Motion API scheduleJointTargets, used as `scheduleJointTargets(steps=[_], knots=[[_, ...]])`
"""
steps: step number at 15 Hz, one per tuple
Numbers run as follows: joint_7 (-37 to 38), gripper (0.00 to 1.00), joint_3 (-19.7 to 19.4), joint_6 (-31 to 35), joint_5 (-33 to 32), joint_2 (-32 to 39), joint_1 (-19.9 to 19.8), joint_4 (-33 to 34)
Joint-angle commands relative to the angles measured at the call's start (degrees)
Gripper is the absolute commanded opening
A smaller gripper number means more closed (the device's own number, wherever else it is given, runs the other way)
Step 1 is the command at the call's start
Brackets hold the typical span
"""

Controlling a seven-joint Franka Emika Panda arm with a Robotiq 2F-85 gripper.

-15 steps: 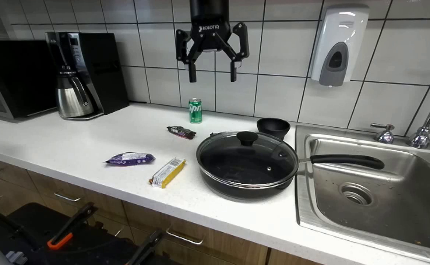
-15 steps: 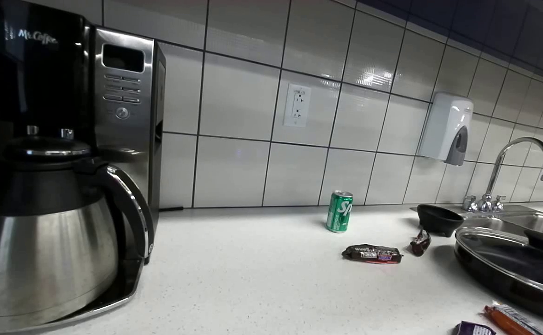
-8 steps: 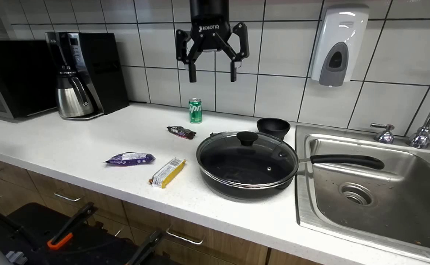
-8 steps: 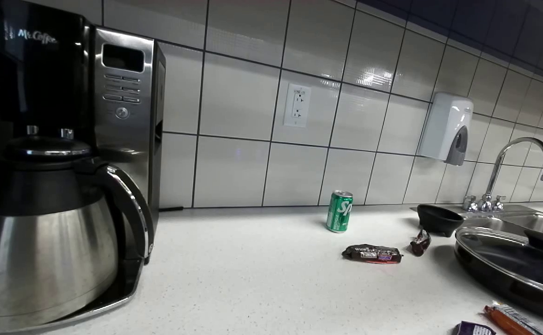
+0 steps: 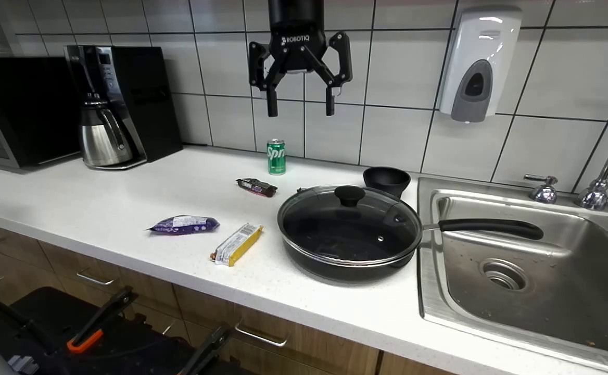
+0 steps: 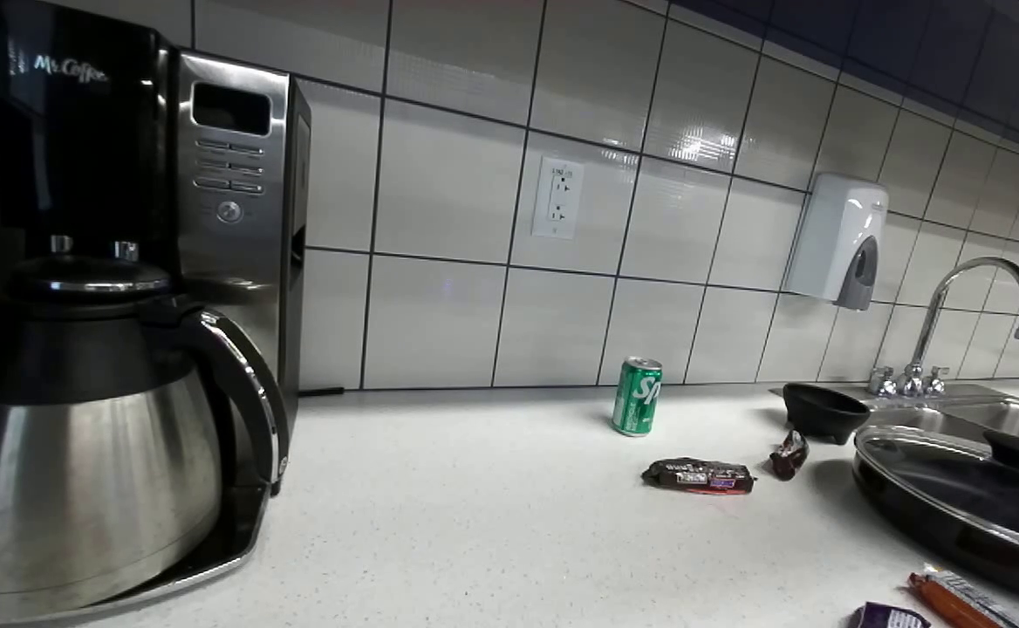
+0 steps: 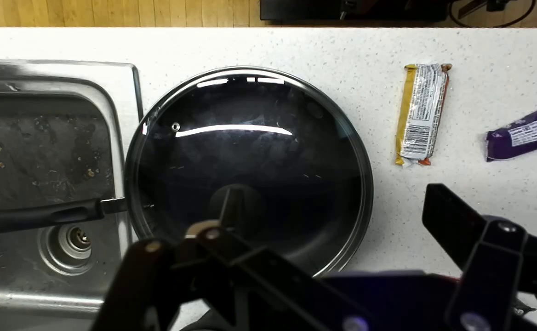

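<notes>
My gripper (image 5: 301,112) hangs fingers-down, high above the counter, open and empty, touching nothing. In the wrist view its spread fingers (image 7: 452,220) show over the black pan (image 7: 250,161) with its glass lid and the counter beside it. A green Sprite can (image 5: 276,157) stands upright near the wall; it also shows in an exterior view (image 6: 637,397). A dark-wrapped bar (image 6: 700,475) lies in front of it. Another dark wrapper (image 6: 789,455) lies between that bar and the black bowl (image 5: 387,180). A yellow-and-white bar (image 5: 237,245) and a purple packet (image 5: 184,225) lie left of the pan.
The pan's handle (image 5: 490,227) reaches over the steel sink (image 5: 538,291). A faucet (image 6: 937,305) stands behind the sink. A soap dispenser (image 5: 483,62) is on the tiled wall. A coffee maker (image 5: 137,99) and a black microwave (image 5: 28,104) stand at the left.
</notes>
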Motion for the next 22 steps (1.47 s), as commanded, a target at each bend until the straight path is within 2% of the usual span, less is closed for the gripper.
scheduleJointTargets(steps=[1,6,8,16,22], knots=[[-0.1,1.00,0.4,-0.1,0.1,0.0,-0.4,0.1],[0.9,1.00,0.8,0.6,-1.0,-0.6,-0.5,-0.9],[2.3,1.00,0.9,3.7,-2.4,-1.4,-1.0,-3.1],[4.7,1.00,-2.1,19.9,-0.5,1.8,-3.9,-9.7],[3.3,1.00,-4.6,25.2,2.1,7.6,-5.6,-7.9]])
